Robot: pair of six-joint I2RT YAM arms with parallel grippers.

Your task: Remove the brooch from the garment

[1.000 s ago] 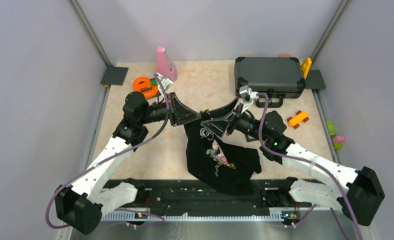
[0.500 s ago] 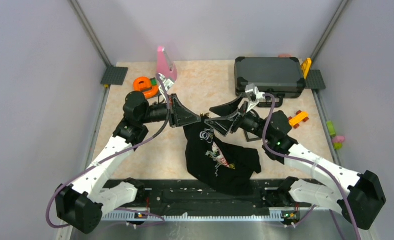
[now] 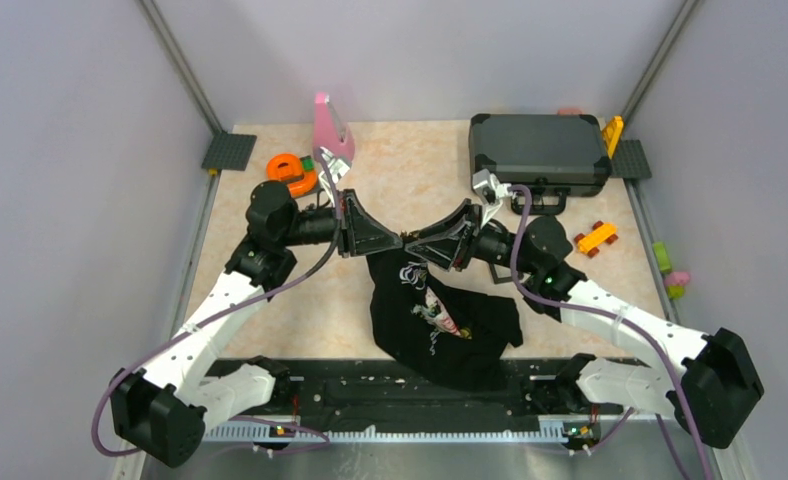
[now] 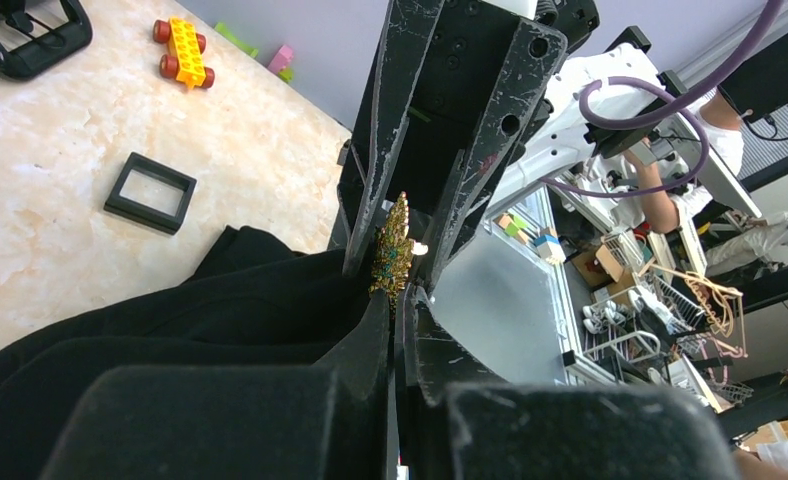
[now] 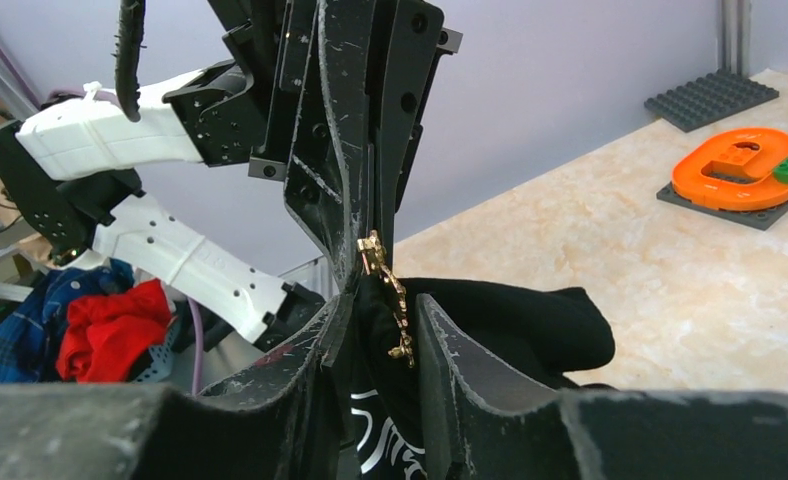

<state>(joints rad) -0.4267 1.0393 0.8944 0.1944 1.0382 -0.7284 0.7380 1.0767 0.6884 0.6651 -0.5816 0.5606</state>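
Status: brooch (image 4: 391,252) not yet off. It is seen pinned at the raised far edge of the black T-shirt (image 3: 440,330), a small gold ornament with greenish stones, standing proud of the cloth. That edge is held up off the worktop (image 3: 410,180), and the rest of the T-shirt is slumped below it, print side up.

Left pincer (image 4: 398,298) is clenched on T-shirt cloth just under the brooch, so the fabric is anchored. Right pincer (image 5: 382,305) is set around the brooch from the opposite side of that T-shirt edge, one finger on each flank. Whether the metal is actually gripped cannot be told.

Done, as judged: T-shirt edge lifted, brooch presented, both pincers placed.

Outstanding: firm grip on the brooch, pin pulled free of the T-shirt, brooch taken clear of it.

Risk: cloth may be dragged along if the pin is not released.
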